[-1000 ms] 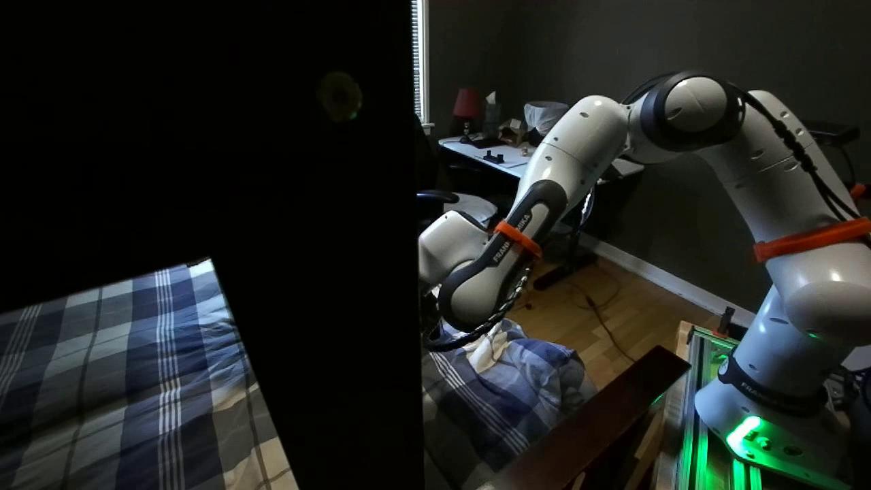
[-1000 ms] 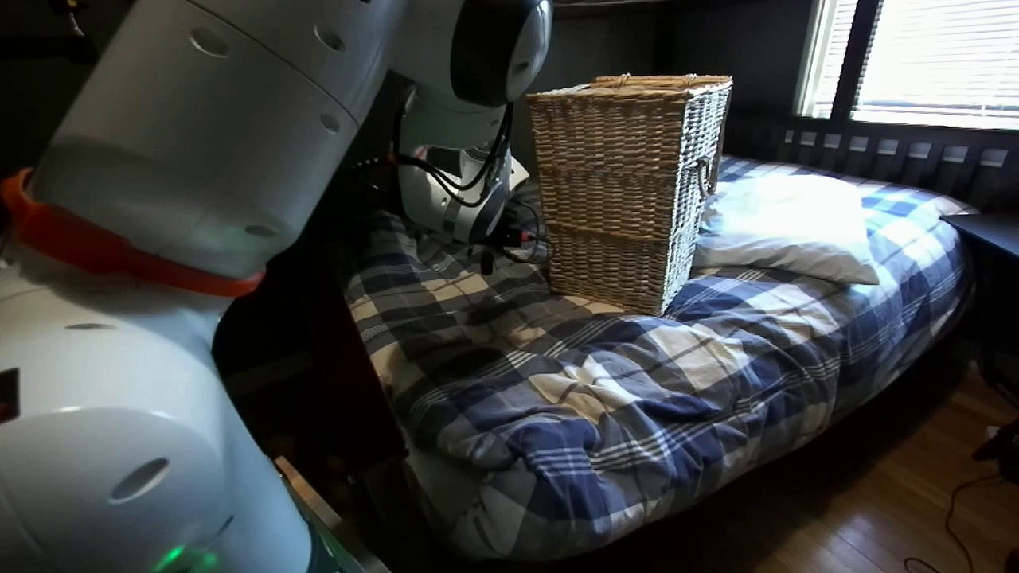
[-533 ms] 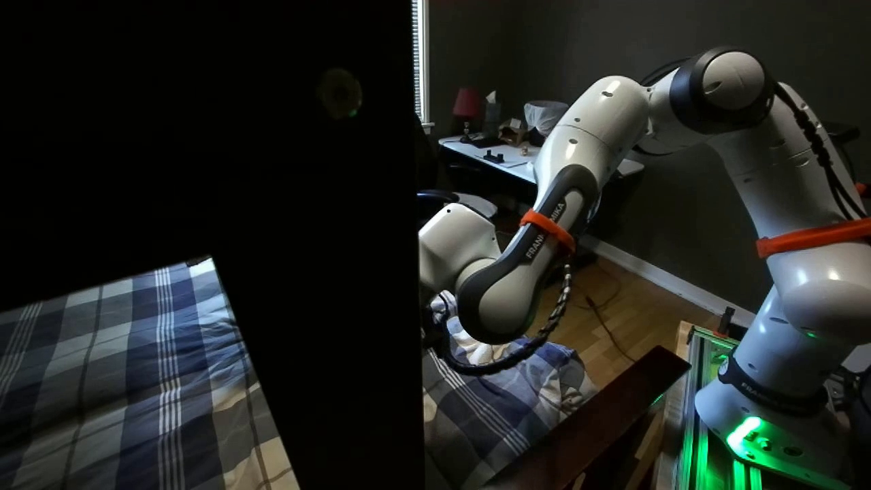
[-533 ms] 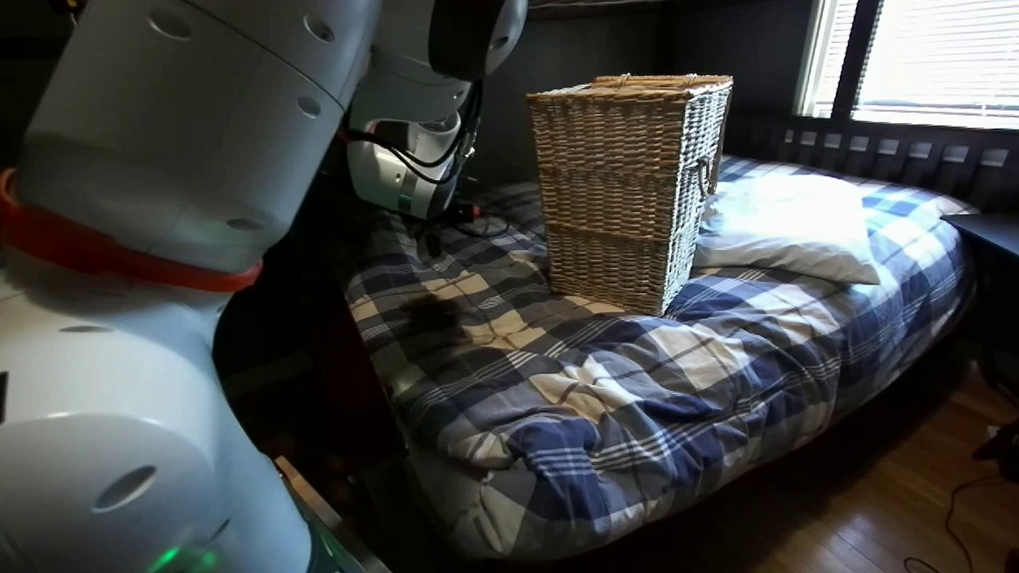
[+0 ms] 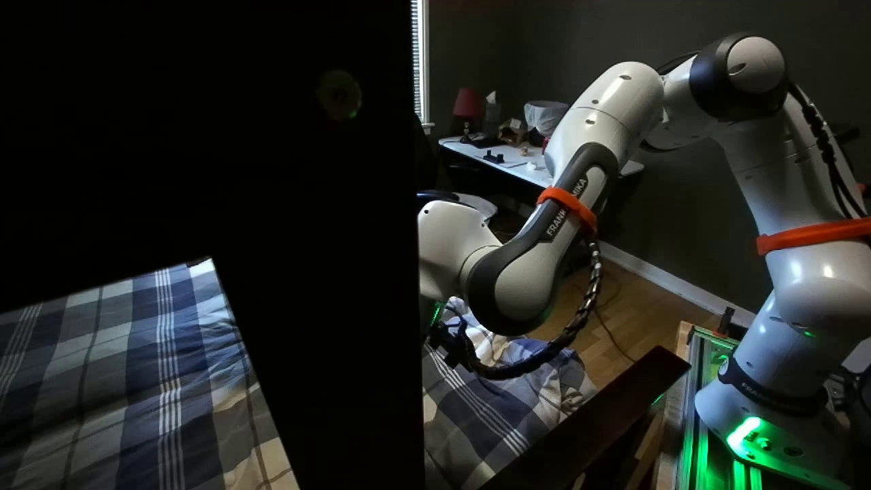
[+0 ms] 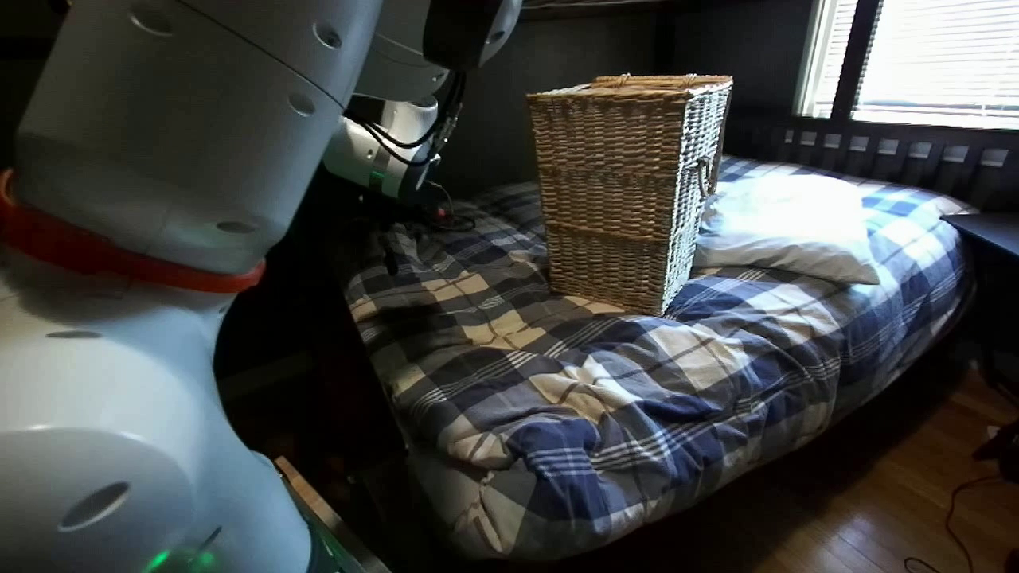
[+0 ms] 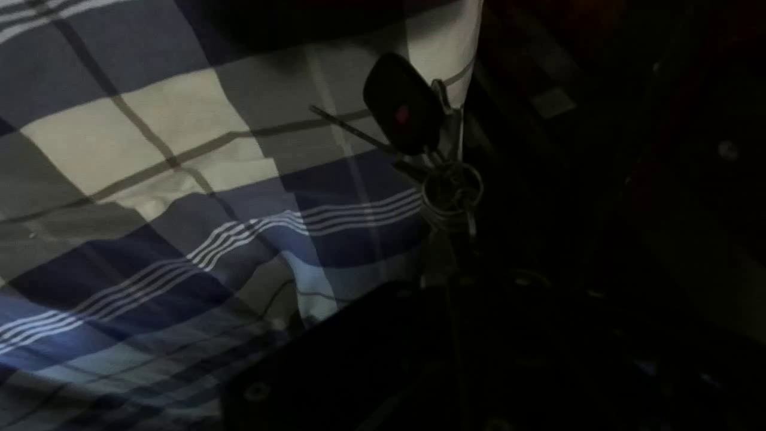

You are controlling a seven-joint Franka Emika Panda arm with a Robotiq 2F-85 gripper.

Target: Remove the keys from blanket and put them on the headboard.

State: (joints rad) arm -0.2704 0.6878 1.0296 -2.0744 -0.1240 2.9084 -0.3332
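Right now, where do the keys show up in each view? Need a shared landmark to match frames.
Wrist view: keys just right of centre, mostly in the upper half.
In an exterior view: a small dark shape left of the wicker basket may be them; too dim to confirm.
In an exterior view, with a red lamp at the back: can't be made out.
Shared landmark: plaid blanket, visible in all three.

The supporting surface, visible in both exterior views, is the blanket (image 6: 700, 414), plaid in blue, dark blue, cream and white, rumpled in folds toward the near corner. In an exterior view, a tall wicker basket (image 6: 609, 195) stands upright directly on it, and a white pillow (image 6: 796, 231) lies on it just beside the basket; contact between the two cannot be determined.
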